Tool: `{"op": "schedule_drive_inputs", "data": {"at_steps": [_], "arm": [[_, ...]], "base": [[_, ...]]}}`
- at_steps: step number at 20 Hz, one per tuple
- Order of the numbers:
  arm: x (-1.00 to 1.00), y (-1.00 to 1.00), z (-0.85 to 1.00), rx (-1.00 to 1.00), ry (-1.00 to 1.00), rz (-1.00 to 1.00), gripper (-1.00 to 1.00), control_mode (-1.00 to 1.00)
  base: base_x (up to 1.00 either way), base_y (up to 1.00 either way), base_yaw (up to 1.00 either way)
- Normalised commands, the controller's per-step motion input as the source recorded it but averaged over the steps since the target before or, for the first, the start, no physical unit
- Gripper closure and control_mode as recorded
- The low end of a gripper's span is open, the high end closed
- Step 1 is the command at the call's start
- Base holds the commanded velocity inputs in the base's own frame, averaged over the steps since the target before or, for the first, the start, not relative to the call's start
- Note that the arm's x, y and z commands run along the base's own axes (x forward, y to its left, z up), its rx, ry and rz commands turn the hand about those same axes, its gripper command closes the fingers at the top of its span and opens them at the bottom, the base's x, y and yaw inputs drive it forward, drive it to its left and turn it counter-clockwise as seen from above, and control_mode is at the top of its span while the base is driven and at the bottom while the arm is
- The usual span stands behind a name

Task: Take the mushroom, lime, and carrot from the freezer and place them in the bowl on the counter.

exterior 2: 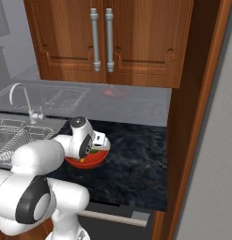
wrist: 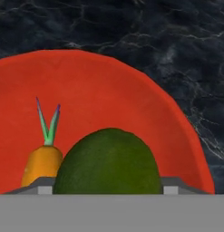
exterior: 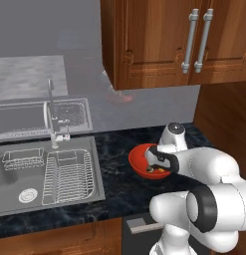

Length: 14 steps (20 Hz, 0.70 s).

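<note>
Small round dark-green lime inside the round glossy red-orange bowl, right at the bottom of the hand view between the two finger tips of the gripper. Tips apart, one on each side of the lime; contact with the fruit not resolvable. Thin orange carrot with green leafy tuft also in the bowl, just beside the lime, tuft pointing up in the hand view. Bowl on the dark black-blue marbled tabletop.

Left base view: gripper down in the bowl, small greenish-brown contents at the bowl's floor, too small to tell apart. White arm covering the bowl's right part. Right base view: bowl mostly hidden behind the wrist, a green speck and orange at its edge; gripper itself hidden there.

Hand view giving fruit detail; base views giving surroundings: grey steel sink with draining rack well left of the bowl, brown wooden cabinet above with steel handles.

Count: one bowl, one lime, one carrot, two cabinet handles, one sink.
</note>
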Motion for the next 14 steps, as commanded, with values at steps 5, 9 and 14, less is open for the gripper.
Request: {"op": "schedule_drive_inputs", "data": {"at_steps": [5,9,14], "arm": [[0.00,0.00,0.00,0.00,0.00,0.00,-1.00,-1.00],[-0.02,0.00,0.02,0.00,0.00,0.00,-1.00,-1.00],[-0.51,0.01,0.44,0.00,-0.01,0.00,-1.00,-1.00]], "base": [[0.00,0.00,0.00],[0.00,0.00,0.00],[0.00,0.00,0.00]]}}
